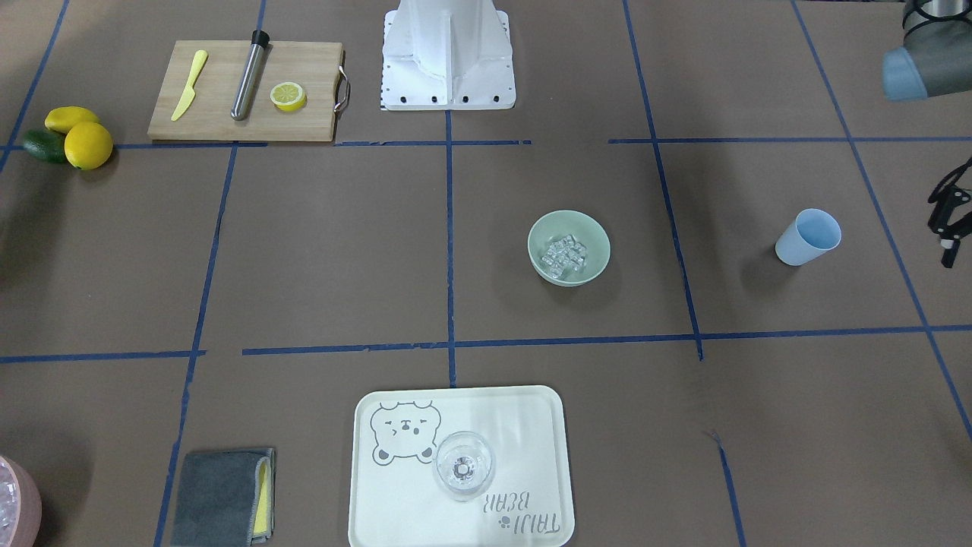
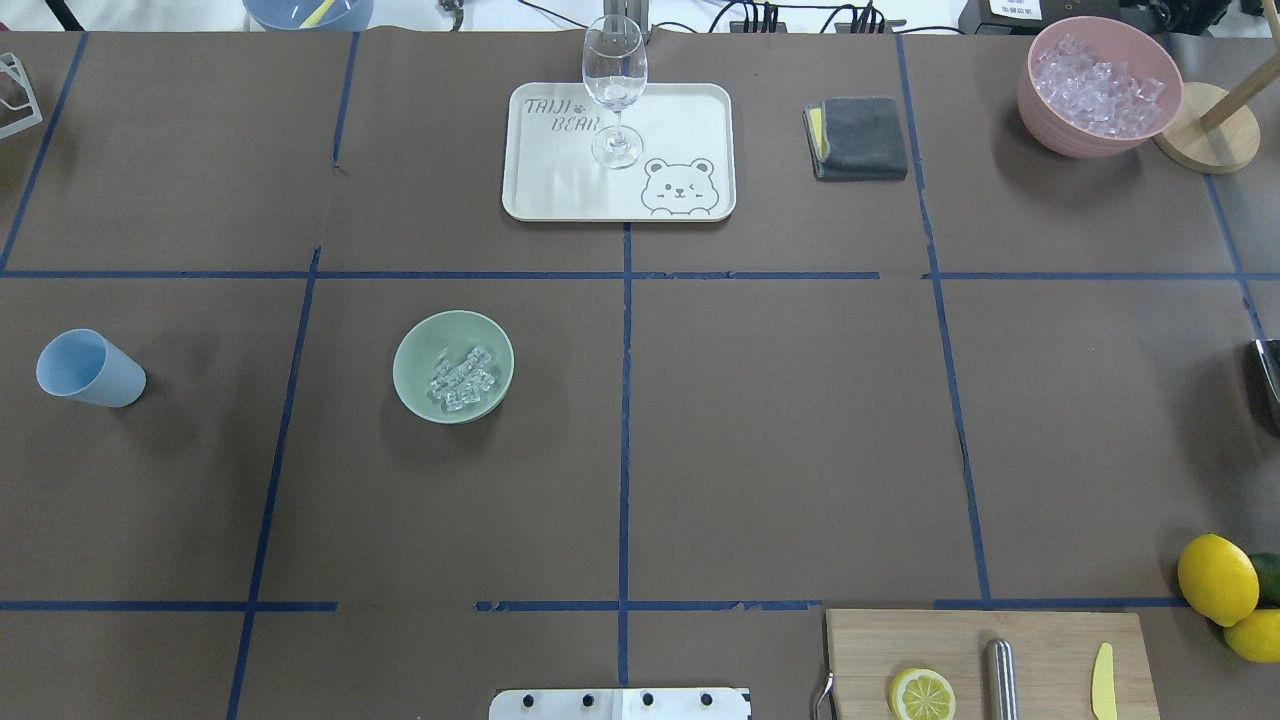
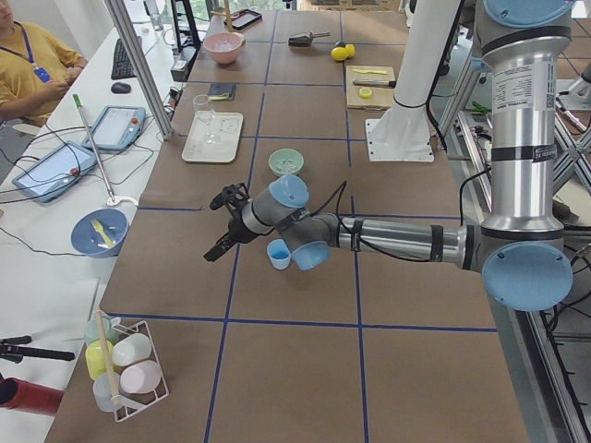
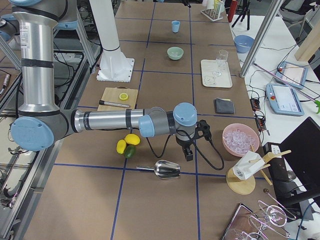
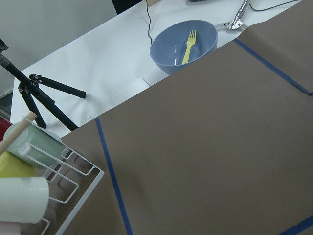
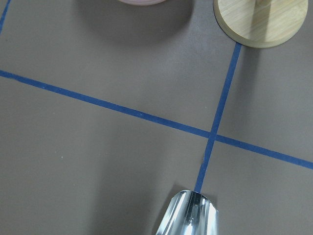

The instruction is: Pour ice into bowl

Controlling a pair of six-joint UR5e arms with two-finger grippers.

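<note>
sitting in green bowl (image 2: 420, 350), ice (image 2: 462, 378) already there; pour looks done. left tool (image 3: 218, 226) spread wide, empty, near blue cup (image 3: 278, 254): careless swing could topple it. right tool (image 4: 191, 150) far off by scoop (image 4: 167, 170); cannot tell its opening.

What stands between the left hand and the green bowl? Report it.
The light blue cup stands upright on the table, roughly on the line from the left hand to the bowl, apart from both. Nothing else shows along that line. The ice already lies in the bowl.
</note>
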